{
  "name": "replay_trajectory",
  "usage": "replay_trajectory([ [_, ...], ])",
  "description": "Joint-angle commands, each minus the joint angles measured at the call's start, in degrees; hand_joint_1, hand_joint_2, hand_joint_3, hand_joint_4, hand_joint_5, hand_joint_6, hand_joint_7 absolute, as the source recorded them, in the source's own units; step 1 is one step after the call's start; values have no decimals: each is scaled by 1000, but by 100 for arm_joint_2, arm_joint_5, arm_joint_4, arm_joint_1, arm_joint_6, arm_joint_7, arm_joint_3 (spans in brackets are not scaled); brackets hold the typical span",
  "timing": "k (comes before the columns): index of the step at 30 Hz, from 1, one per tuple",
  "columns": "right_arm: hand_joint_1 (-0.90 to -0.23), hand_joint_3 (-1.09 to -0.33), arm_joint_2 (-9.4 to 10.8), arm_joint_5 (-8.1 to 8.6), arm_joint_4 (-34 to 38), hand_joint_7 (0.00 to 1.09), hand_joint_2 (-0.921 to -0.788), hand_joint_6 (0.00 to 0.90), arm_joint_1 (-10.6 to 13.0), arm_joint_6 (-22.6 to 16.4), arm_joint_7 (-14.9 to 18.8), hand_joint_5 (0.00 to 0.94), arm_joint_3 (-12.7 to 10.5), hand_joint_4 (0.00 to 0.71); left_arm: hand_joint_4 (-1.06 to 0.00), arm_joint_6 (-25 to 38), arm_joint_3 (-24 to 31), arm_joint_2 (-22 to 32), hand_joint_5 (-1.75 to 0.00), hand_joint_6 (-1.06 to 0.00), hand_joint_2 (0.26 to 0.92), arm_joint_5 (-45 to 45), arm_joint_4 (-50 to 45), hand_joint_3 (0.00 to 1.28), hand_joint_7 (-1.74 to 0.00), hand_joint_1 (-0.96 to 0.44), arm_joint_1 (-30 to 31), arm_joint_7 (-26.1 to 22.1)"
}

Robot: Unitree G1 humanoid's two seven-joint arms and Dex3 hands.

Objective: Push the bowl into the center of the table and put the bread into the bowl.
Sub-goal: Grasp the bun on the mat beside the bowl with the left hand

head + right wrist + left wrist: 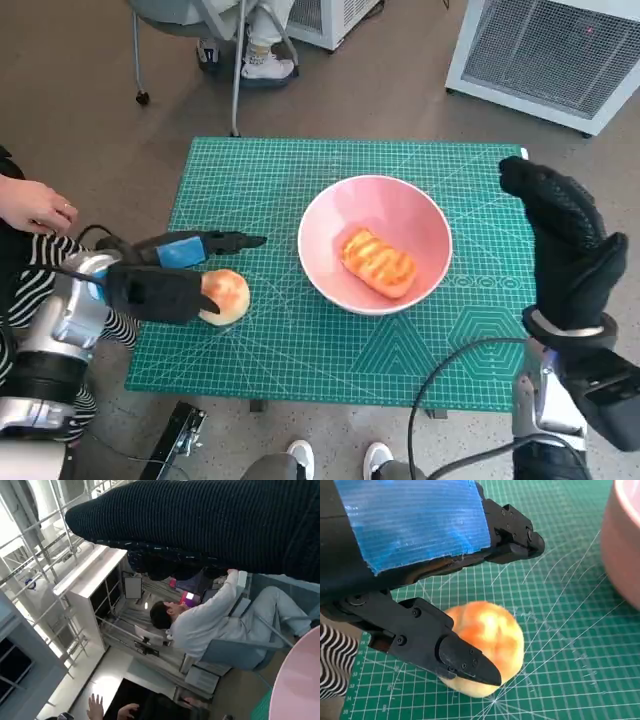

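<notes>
Over on the left a person's hand (35,205) rests beside a striped sleeve (30,270). Next to it the left hand (165,275) lies low on the green cutting mat (260,180); its fingers are parted around a round bread roll (225,296), one finger (465,660) against the roll's near side and the others stretched out past it, above the mat. Whether it truly grips the roll or only touches it, I cannot tell. The roll sits on the mat near the left edge, well apart from the bowl; it is nearly round, so it has no clear long axis.

Near the middle of the table stands the pink bowl (330,225), upright, with a longer bread (379,263) lying inside it. That bread's long axis runs on a slant, from the far left down toward the near right.

On the right, the right hand (565,240) in its black glove is raised above the mat's right edge, fingers loosely extended and holding nothing. Its wrist view shows a seated person (210,620) in the room beyond
</notes>
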Motion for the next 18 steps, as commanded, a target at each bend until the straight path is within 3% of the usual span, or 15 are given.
replay_trajectory([
  [1, -692, -754, -43, -9, -26, 510, -921, -1, 171, 124, 12, 0, -19, 120, -279, 40, -121, -47, -41, -339, 756, 159, 51, 4, -28, -161, 10, 125],
  [5, -692, -754, -52, -18, -35, 509, -921, -1, 176, 141, 13, 0, -28, 120, -391, 97, -189, -40, -53, -439, 759, 247, 23, 7, -60, -111, 34, 154],
  [7, -692, -754, -54, -27, -46, 509, -921, -1, 179, 151, 12, 0, -26, 120, -506, 161, -206, -37, -92, -550, 775, 293, -8, 16, -112, -69, 38, 164],
  [10, -692, -755, -59, -29, -66, 509, -921, -1, 184, 168, 10, 0, -26, 120, -608, 218, -201, -20, -104, -625, 785, 294, -103, 28, -171, -41, 68, 156],
  [14, -692, -756, -60, -32, -60, 509, -921, -1, 176, 182, 11, 0, -22, 120, -773, 190, -130, 28, -220, -582, 766, 188, -312, 122, -633, -4, 195, 143],
  [16, -692, -756, -60, -32, -58, 509, -921, -1, 177, 184, 13, 0, -20, 119, -745, 185, -115, 37, -426, -604, 841, 170, -362, 120, -951, -179, 230, 147],
  [18, -692, -756, -59, -37, -37, 510, -921, -1, 171, 181, 17, 0, -14, 120, -711, 137, -110, 41, -606, -621, 888, 169, -364, 115, -1144, -288, 259, 193],
])
